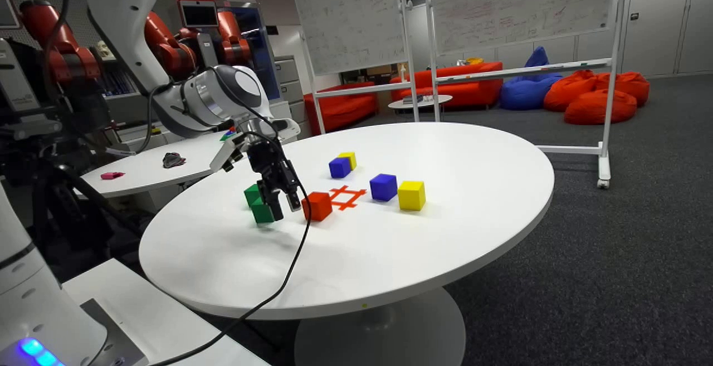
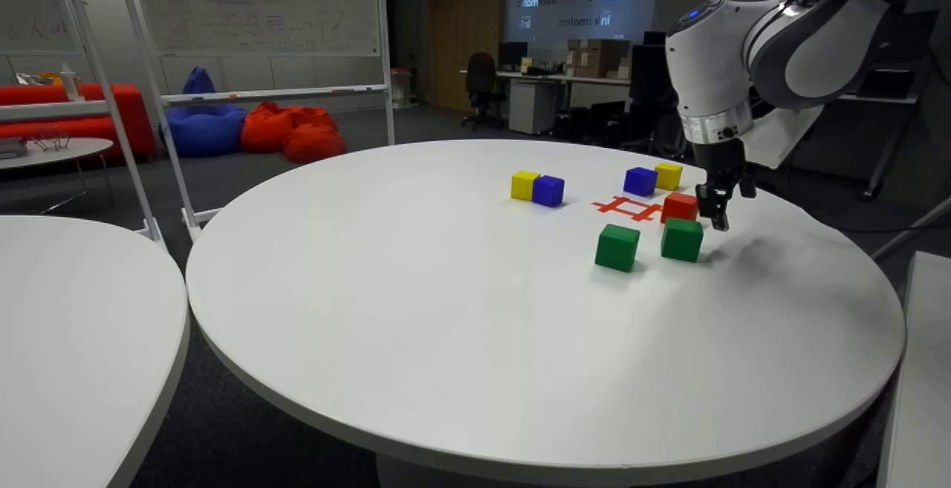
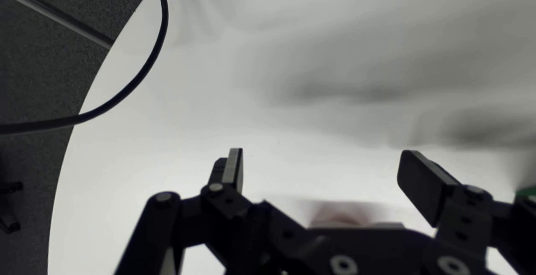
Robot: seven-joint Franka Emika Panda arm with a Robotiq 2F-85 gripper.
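Red block (image 1: pixel 317 206) sitting flat on white surface (image 1: pixel 401 254), three o'clock from tool (image 1: pixel 286 212) in exterior view, nearer green block (image 1: pixel 261 211) at nine. And look: tool gapes wide, gripping nothing, so surface alone seems to bear both blocks.

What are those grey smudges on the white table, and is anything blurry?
Wrist view: soft-edged shadows cross the table, likely from the gripper, itself blurred toward the bottom edge. In an exterior view, shadow lies beside a green cube.
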